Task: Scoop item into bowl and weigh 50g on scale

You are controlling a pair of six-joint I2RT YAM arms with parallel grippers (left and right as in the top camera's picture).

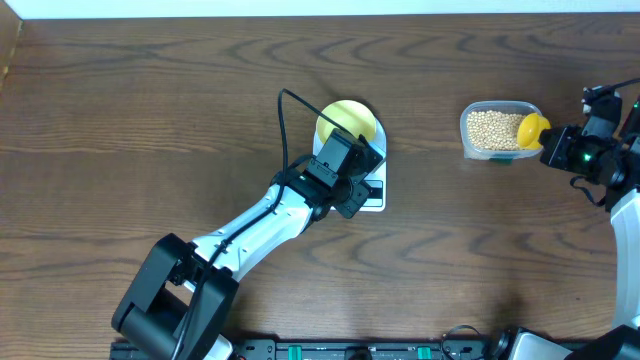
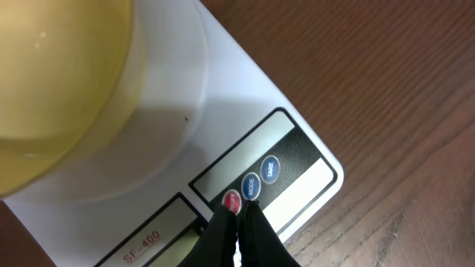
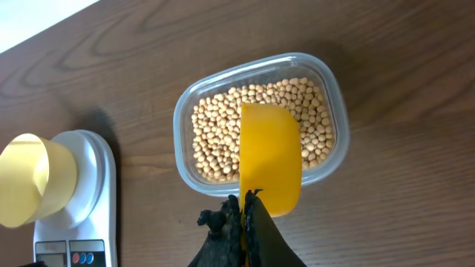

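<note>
- The left end effector (image 2: 239, 213), fingers pressed together, has its tips at the red button (image 2: 232, 200) of the scale (image 2: 223, 104). This is likely switching the scale on or zeroing it.
- The bowl (image 2: 52, 81) stands on the scale, and no beans show in it.
- The right end effector (image 3: 243, 208) pinches the scoop (image 3: 271, 148) over the beans (image 3: 211, 141) in their tub (image 3: 330, 89).
- Next, the scoop must dig in, lift level and cross to the bowl without spilling.
- The table (image 1: 150, 120) is dark wood grain, with a pale strip beyond its far edge. Little else of the room shows.
</note>
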